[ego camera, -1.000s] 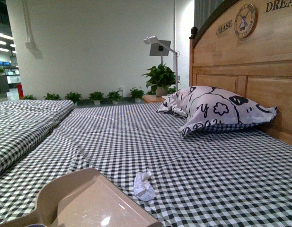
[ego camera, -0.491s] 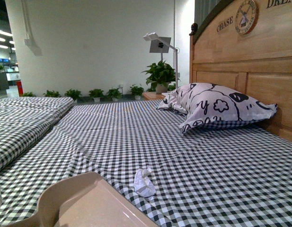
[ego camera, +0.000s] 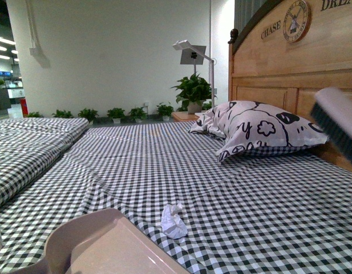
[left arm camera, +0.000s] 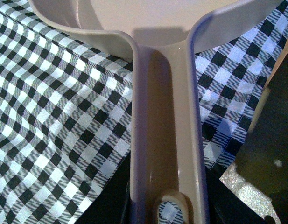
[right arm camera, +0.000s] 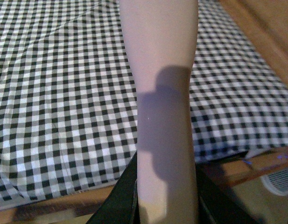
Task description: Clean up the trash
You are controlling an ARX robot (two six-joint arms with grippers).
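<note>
I have the dustpan [ego camera: 101, 245] resting low on the checked bedspread [ego camera: 164, 165] at the near left, its open mouth facing the paper wad [ego camera: 174, 221], which lies just beside its far right edge, a little apart from the rim. That placing makes sense to me: the pan sits as a catcher, so the trash only needs a short push leftward into it. My left tool pinches the dustpan's handle [left arm camera: 167, 135]; the left wrist view shows the handle running straight down between its dark jaws. My right tool is pressed onto the brush handle [right arm camera: 162, 102], held the same lengthwise way. The brush head [ego camera: 335, 123] hangs up at the right, in front of the wooden headboard [ego camera: 278, 74] and near the patterned pillow [ego camera: 261, 131], well apart from the wad. I judge it is raised there to clear the bedspread before dropping in on the wad's right side.
</note>
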